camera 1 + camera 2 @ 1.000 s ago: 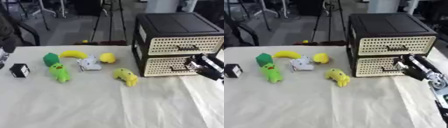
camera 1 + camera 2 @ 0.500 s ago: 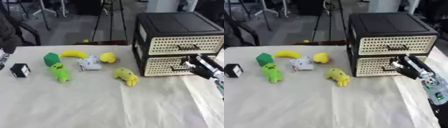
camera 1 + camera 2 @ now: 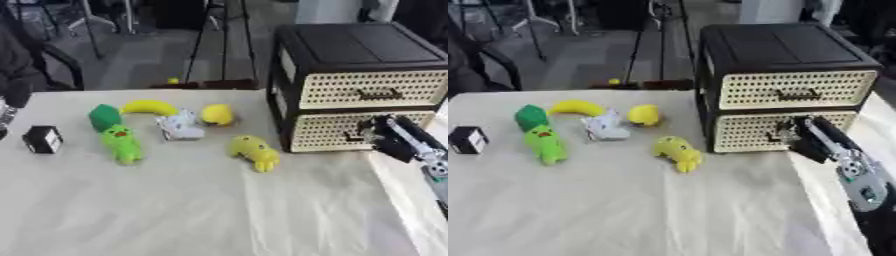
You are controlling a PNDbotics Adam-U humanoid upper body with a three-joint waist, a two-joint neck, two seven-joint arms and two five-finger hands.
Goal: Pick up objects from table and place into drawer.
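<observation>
A black cabinet (image 3: pixel 780 45) with two cream perforated drawers stands at the right, both drawers closed. My right hand (image 3: pixel 814 142) comes in from the right and is against the lower drawer (image 3: pixel 754 132), fingers curled at its dark handle (image 3: pixel 783 133). On the cloth to the left lie a yellow banana (image 3: pixel 150 106), a green block (image 3: pixel 104 116), a green soft toy (image 3: pixel 121 144), a white-grey object (image 3: pixel 179 125), a round yellow object (image 3: pixel 217 114), a yellow soft toy (image 3: pixel 255 152) and a black cube (image 3: pixel 42 139). Part of my left hand shows at the left edge.
A cream cloth covers the table (image 3: pixel 192 210). Part of my left hand shows at the far left edge. Chairs and stand legs are on the floor beyond the table's far edge.
My right hand has shifted slightly left, onto the lower drawer's handle. The drawer still looks closed and the toys have not moved.
</observation>
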